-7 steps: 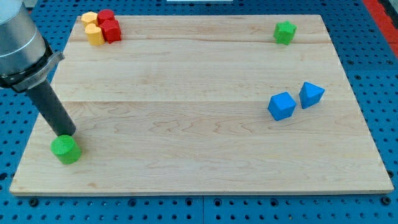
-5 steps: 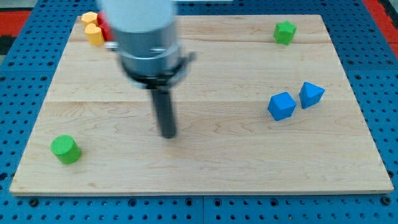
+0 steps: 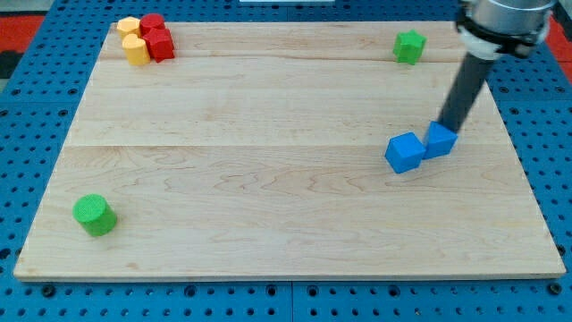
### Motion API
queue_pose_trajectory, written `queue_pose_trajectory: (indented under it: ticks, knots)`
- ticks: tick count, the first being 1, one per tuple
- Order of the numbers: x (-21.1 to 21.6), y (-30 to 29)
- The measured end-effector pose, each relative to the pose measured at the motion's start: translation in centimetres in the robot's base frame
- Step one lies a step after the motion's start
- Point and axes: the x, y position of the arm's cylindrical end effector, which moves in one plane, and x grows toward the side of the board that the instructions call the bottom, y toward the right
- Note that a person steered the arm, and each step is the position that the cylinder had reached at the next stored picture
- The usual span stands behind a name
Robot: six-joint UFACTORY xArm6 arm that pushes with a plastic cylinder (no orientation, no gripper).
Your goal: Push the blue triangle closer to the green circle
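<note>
Blue triangle (image 3: 440, 141): my tip (image 3: 446, 127) rests on its upper edge; blue cube (image 3: 405, 152) touching; green circle (image 3: 94, 215) well apart. No jaws fitted.

A grey, rounded arm housing with a metal collar — below it 1 straight dark rod (image 3: 463, 89).

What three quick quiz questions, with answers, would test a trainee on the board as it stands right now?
1. True or false: my tip is at the blue triangle's upper right edge.
2. Which block sits just left of the blue triangle? A) blue cube B) red block C) yellow block
3. Fill in: the green circle lies near the board's bottom ____ corner.

Key: 1 true; 2 A; 3 left.
</note>
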Motion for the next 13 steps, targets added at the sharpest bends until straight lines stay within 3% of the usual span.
queue_pose_trajectory:
  ticks: [1, 2, 3, 4, 6, 11, 13]
  knots:
    - [0.1, -4.1]
    - [-0.1, -2.2]
    - [-3.2, 1.9]
    - [-2.1, 4.5]
    - [3.0, -1.2]
    - [8.8, -20.1]
    - [5.9, -26.3]
